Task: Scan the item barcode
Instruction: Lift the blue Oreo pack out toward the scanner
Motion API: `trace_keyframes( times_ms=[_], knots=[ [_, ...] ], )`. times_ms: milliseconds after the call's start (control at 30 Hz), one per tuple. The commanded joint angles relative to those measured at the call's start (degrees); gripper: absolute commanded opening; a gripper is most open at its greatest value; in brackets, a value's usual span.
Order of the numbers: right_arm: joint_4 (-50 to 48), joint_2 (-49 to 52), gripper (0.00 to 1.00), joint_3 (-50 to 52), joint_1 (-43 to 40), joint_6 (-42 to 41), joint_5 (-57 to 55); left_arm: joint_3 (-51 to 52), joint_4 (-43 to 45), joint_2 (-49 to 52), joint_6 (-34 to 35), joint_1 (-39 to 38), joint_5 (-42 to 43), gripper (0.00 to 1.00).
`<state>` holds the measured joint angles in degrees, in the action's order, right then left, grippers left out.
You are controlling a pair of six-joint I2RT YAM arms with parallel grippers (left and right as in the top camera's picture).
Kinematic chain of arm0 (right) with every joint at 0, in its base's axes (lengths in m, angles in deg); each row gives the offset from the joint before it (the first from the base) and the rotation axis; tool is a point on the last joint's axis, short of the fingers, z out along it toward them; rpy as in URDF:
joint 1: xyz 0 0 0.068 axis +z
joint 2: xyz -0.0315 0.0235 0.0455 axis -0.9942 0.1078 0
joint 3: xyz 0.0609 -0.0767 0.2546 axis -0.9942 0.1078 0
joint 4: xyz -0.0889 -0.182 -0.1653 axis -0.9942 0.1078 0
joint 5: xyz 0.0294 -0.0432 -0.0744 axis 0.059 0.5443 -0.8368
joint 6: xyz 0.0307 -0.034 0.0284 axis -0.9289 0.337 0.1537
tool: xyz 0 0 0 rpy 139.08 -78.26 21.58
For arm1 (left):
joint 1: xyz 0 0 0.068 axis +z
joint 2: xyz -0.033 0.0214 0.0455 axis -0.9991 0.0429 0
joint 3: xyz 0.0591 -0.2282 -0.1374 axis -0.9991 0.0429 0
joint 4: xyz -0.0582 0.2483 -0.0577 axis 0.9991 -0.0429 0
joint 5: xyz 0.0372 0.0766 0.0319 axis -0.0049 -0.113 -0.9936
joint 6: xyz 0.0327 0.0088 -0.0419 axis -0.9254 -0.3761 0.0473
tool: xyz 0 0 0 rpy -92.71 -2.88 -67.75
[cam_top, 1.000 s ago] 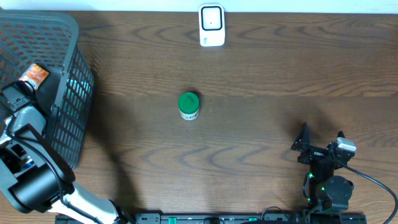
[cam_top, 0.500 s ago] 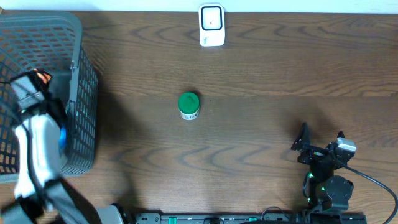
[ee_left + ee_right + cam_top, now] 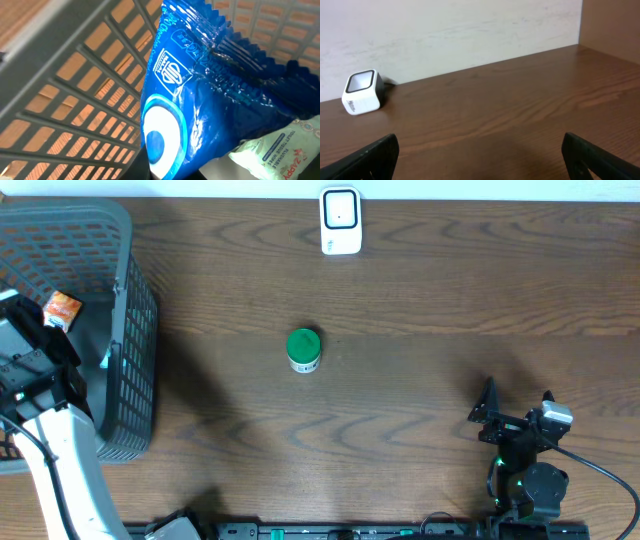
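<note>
A glossy blue snack packet (image 3: 200, 90) fills the left wrist view inside the grey basket (image 3: 75, 65). My left gripper (image 3: 167, 175) is shut on the packet's lower edge, and its dark fingers barely show at the bottom. From overhead, my left arm (image 3: 35, 365) reaches into the basket (image 3: 130, 310) and hides the packet. The white barcode scanner (image 3: 340, 221) stands at the table's far edge and also appears as a white scanner (image 3: 362, 92) in the right wrist view. My right gripper (image 3: 515, 405) rests open and empty at the front right, aimed to the right of the scanner.
A green-lidded tub (image 3: 303, 350) stands mid-table. In the basket lie an orange packet (image 3: 62, 308) and a white tissue pack (image 3: 280, 152). Basket walls close in around the left gripper. A pale wall (image 3: 445, 30) backs the table.
The left arm has swung about over the basket, and the basket has shifted and settled. The right arm, the tub and the scanner have not moved.
</note>
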<state>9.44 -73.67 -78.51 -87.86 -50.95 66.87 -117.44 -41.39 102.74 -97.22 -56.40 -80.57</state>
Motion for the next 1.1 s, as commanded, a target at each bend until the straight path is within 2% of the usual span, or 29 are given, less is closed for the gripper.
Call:
trace_keyframes(
  times_ms=[0,200,367,500,733,867,1067],
  knots=[
    [0.2,-0.1,0.99,0.1,0.3,0.6,0.3,-2.3,0.4,-4.2,1.4,0.2,-0.2,0.07],
    [0.2,-0.1,0.99,0.1,0.3,0.6,0.3,-4.5,0.4,-10.4,5.0,0.2,0.6,0.07],
    [0.2,-0.1,0.99,0.1,0.3,0.6,0.3,-5.0,0.4,-16.6,7.5,0.2,14.1,0.07],
    [0.2,-0.1,0.99,0.1,0.3,0.6,0.3,-5.0,1.3,-20.9,13.3,0.2,29.1,0.07],
    [0.2,-0.1,0.99,0.1,0.3,0.6,0.3,-5.0,8.0,-22.3,23.5,-1.9,62.2,0.07],
    [0.2,-0.1,0.99,0.1,0.3,0.6,0.3,-5.0,9.4,-19.3,23.4,-7.0,79.8,0.07],
    [0.2,-0.1,0.99,0.1,0.3,0.6,0.3,-4.9,9.5,-11.6,18.1,-15.3,95.6,0.07]
  ],
)
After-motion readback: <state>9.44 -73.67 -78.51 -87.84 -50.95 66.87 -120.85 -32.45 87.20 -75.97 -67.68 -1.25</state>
